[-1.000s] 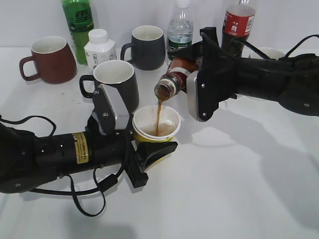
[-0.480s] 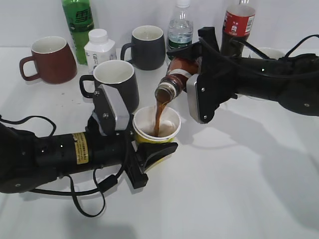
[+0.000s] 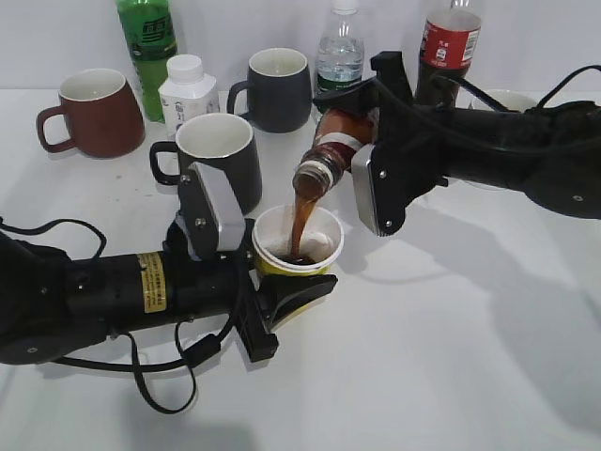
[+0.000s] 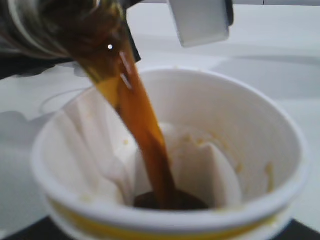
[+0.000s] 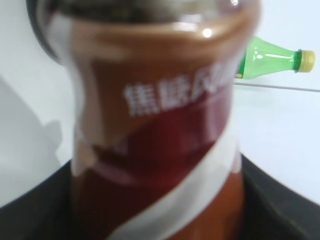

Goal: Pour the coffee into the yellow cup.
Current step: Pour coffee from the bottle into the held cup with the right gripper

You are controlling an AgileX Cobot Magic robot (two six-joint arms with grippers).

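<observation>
Coffee (image 3: 300,214) streaming from tilted coffee bottle (image 3: 331,150) into yellow cup (image 3: 297,241), pooling dark at the bottom.

Cup near table (image 3: 451,357) centre, clamped around its lower wall by left gripper (image 3: 286,287). Bottle neck down-left just above the rim, clasped at its body by right gripper (image 3: 376,141). Just behind the cup, black mug (image 3: 221,155); further back grey mug (image 3: 277,86), red mug (image 3: 94,111), white pill bottle (image 3: 188,92), green bottle (image 3: 147,52).
</observation>
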